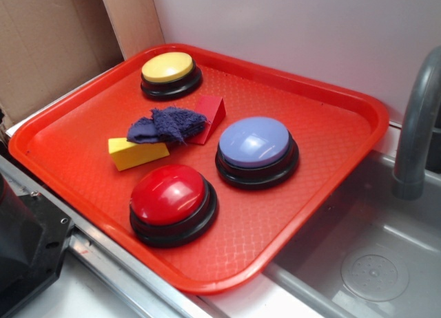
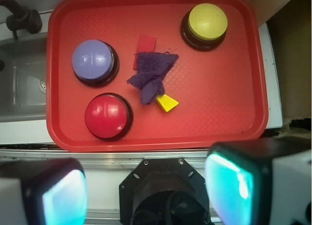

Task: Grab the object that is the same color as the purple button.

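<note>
A small dark purple fuzzy rag (image 1: 167, 125) (image 2: 152, 76) lies crumpled in the middle of the red tray (image 1: 331, 125) (image 2: 224, 103), draped over a yellow wedge (image 1: 136, 153) (image 2: 167, 103) and a red wedge (image 1: 209, 115) (image 2: 145, 44). The pale lavender purple button (image 1: 255, 147) (image 2: 92, 60) sits on its black base just beside the rag. My gripper (image 2: 146, 188) hangs high above the tray's near edge and the robot base, open, with nothing between its two fingers. The gripper itself does not show in the exterior view.
A red dome button (image 1: 171, 197) (image 2: 106, 116) stands at the tray's front and a yellow one (image 1: 169, 71) (image 2: 206, 23) at the back. A grey sink (image 1: 372, 263) with a faucet (image 1: 417, 125) adjoins the tray. Cardboard (image 1: 48, 43) stands behind.
</note>
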Available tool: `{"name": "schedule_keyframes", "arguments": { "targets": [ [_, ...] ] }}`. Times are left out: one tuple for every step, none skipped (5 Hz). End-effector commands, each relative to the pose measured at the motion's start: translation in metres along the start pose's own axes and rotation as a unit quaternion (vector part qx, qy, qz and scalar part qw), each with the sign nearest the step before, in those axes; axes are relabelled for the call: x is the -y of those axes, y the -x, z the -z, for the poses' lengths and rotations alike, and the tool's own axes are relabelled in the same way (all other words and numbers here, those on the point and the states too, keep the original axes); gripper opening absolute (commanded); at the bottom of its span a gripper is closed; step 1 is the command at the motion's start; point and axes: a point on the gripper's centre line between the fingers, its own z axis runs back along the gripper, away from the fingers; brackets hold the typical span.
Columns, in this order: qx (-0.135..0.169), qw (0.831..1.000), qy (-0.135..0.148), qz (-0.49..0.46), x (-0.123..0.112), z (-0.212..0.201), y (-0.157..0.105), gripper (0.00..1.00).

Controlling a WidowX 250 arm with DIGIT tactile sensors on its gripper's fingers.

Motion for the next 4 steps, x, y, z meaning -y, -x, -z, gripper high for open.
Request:
{"name": "schedule_keyframes", "arguments": {
  "targets": [
    [0.000, 1.000, 0.000, 0.000, 0.000, 0.000, 0.000, 1.00],
    [-0.005, 0.998, 0.011, -0.060, -0.007, 0.006, -0.008, 1.00],
    [-0.001, 0.993, -0.005, -0.120, -0.016, 0.015, -0.018, 1.00],
    [-0.004, 0.981, -0.013, -0.193, -0.026, 0.036, -0.031, 1.00]
  ]
}}
